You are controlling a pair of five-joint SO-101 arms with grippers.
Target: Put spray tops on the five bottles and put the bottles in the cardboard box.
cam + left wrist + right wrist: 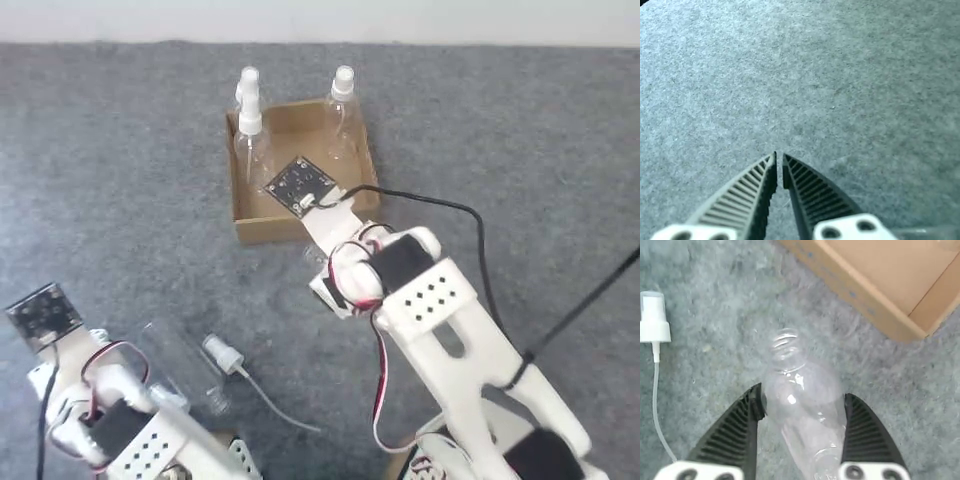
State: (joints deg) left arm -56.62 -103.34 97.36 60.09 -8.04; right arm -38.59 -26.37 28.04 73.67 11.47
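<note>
Nearest the arms' bases, the left wrist view looks down on the left tool [779, 159], clenched on nothing, its ribbed fingers meeting at the tips over the grey, carpet-like cover of the desk [850, 75]. The high view adds what lies beside that arm. A clear lying bottle [175, 355] rests on its side on the desk with its bare neck toward the arm bases. Just beside it lies a loose spray top [222, 353], white, with a thin dip tube trailing away toward the right arm's base. Farther out, the right wrist view gives the close detail of the right tool [802, 392]. Its two black fingers press against either side of an uncapped bottle [790, 375], grasping it around the shoulder. This bottle is transparent plastic, its threaded mouth open, and it points outward past the fingertips over the grey cover. In this view the spray top sits off to one side of the bottle, apart from it, and a corner of the cardboard box [855, 295] lies just beyond the bottle's mouth. Farthest away, the high view shows inside the box, which stands open-topped on the desk ahead of the right arm. Inside it stand three clear bottles, all with white tops fitted. A first capped bottle [343, 100] stands in the far right corner. A second capped bottle [250, 135] stands by the left wall, and a third capped bottle [247, 82] stands just behind it.
</note>
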